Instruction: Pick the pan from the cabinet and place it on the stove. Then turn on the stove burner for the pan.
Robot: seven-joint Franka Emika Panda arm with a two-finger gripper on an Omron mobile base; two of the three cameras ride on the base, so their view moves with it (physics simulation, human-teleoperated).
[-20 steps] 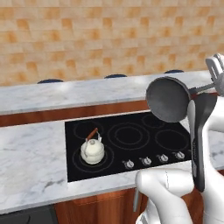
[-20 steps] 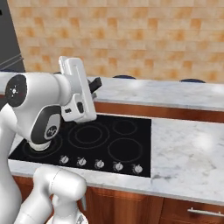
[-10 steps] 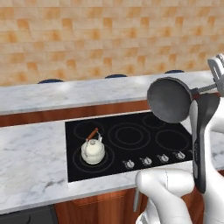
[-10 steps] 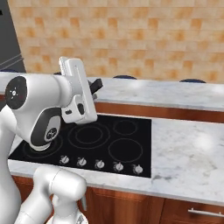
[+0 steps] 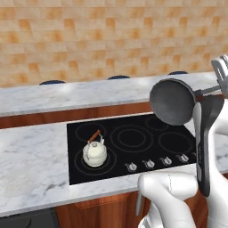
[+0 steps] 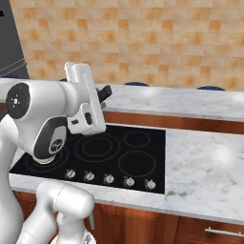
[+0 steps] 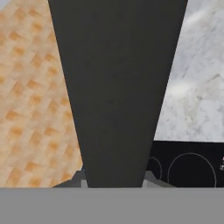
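One black stove (image 5: 133, 142) lies set into the marble counter (image 5: 31, 156), with a white kettle (image 5: 95, 153) on its front-left ring. Above the stove's right side hangs the pan (image 5: 173, 101), tilted on edge, clear of the glass. The gripper (image 5: 221, 85) pinches the pan's handle (image 7: 116, 87) at its far end. Judged rigid and fairly heavy, the pan likely levers against this end grip; lower it slowly.

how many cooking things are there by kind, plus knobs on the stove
pan: 1, held up in the air above the stove
kettle: 1, white, on the front left ring
knobs: 5, in a row along the front edge
total: 7
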